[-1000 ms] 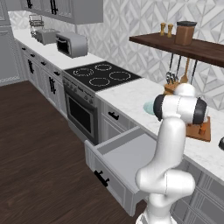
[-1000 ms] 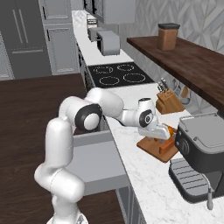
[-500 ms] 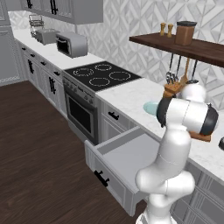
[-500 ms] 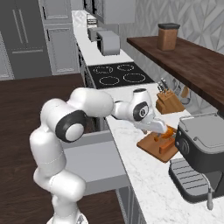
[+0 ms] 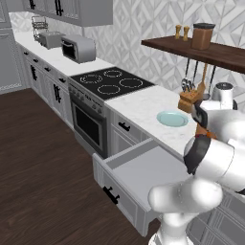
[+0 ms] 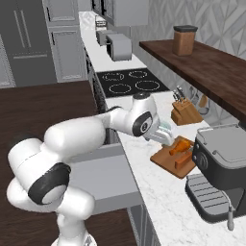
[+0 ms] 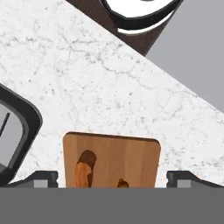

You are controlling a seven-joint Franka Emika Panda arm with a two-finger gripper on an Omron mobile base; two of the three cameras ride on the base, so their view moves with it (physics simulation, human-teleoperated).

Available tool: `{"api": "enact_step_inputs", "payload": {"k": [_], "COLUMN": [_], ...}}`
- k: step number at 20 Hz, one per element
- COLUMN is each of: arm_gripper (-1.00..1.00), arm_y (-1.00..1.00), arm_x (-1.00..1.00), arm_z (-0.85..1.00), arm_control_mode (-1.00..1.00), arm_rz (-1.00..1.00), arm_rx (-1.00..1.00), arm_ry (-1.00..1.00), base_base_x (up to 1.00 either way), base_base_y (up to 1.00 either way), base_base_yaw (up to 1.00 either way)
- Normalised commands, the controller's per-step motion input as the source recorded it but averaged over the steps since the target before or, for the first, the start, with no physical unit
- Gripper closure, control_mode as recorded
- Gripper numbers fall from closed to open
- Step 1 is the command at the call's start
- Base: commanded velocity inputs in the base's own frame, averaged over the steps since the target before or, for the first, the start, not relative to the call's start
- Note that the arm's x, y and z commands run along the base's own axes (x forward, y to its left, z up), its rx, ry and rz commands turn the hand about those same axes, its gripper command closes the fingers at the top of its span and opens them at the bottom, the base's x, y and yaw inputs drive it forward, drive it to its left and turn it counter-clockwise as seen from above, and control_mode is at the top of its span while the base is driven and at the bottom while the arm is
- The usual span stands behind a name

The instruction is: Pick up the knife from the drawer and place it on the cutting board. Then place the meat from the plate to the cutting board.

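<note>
Dark end effector (image 7: 112, 178) fingers spread wide, empty, above cutting board (image 7: 118, 155).

Reddish-brown cutting board (image 7: 127, 159), white grey-veined marble counter (image 7: 87, 87)

Bare white marble counter (image 7: 87, 78) open across the hand view's middle, reddish-brown wooden cutting board (image 7: 112, 159) at bottom centre, dark grey coffee machine (image 7: 15, 135) crowding the left edge

Sitting along the counter are one cutting board (image 6: 174, 157) carrying one knife (image 6: 185, 160) and one drumstick of meat (image 6: 180, 146), one plate (image 5: 172, 118), one open drawer (image 5: 143, 174) and one knife block (image 6: 185, 112).
</note>
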Motion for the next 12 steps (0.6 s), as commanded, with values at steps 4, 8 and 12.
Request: {"api": "enact_step_inputs", "payload": {"k": [4,8,12], "arm_gripper": [-1.0,-1.0,-1.0], "arm_y": [0.61,0.62,0.49], "arm_x": [-0.6,-0.45,-0.58], "arm_z": [0.84,0.83,0.9], "arm_control_mode": [-1.0,-1.0,-1.0], "arm_rz": [0.1,0.14,0.18], "arm_rx": [0.13,0.09,0.09], "arm_ry": [-0.22,-0.05,-0.13], "base_base_x": [0.0,0.0,0.0], "base_base_y": [0.0,0.0,0.0], "base_base_yaw": [0.0,0.0,0.0]}}
